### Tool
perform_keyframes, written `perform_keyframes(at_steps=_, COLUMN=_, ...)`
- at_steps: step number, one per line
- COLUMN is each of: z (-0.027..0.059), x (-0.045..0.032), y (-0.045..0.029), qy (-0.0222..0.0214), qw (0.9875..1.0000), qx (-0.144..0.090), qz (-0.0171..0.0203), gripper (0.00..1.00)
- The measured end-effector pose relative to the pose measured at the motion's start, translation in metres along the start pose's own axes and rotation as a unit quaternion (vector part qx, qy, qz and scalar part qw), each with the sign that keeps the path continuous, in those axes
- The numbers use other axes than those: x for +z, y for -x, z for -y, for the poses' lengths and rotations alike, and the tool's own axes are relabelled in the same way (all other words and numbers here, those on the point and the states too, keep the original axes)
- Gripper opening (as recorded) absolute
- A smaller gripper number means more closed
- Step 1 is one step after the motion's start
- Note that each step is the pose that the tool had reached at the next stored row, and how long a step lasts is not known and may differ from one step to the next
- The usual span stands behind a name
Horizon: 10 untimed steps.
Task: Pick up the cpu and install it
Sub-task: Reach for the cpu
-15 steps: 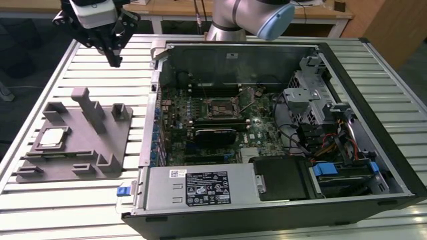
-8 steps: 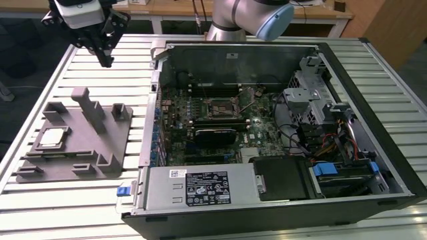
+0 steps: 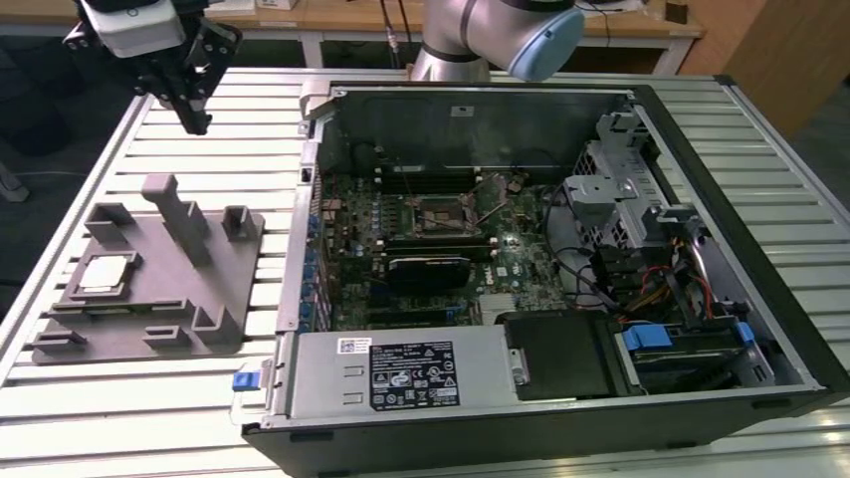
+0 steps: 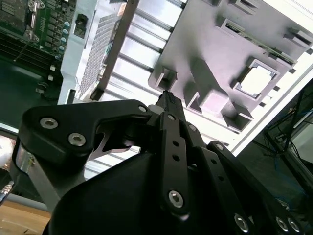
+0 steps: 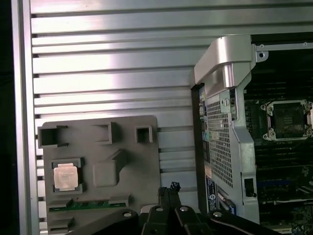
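Beyond the tray's (image 3: 242,284) edge, gripper (image 3: 198,123) aloft

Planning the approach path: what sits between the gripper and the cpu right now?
In the first wrist view, a tall upright post of the grey tray stands between the gripper and the cpu.

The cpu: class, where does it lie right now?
The cpu lies in a square pocket of the grey tray, at the exterior view's left, beside the open computer case.
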<state>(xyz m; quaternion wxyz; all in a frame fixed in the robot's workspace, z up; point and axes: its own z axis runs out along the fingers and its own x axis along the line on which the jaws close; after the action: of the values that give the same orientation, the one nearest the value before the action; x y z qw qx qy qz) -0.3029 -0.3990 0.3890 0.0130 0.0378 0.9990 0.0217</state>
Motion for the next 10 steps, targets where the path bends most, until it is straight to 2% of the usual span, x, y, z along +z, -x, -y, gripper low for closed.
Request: perform_keyframes(at_steps=10, z=0.0021, x=0.0053, y=-0.0242, qy=0.0001, qw=1.0000, qx=0.000, qz=0.0000, gripper=0.11)
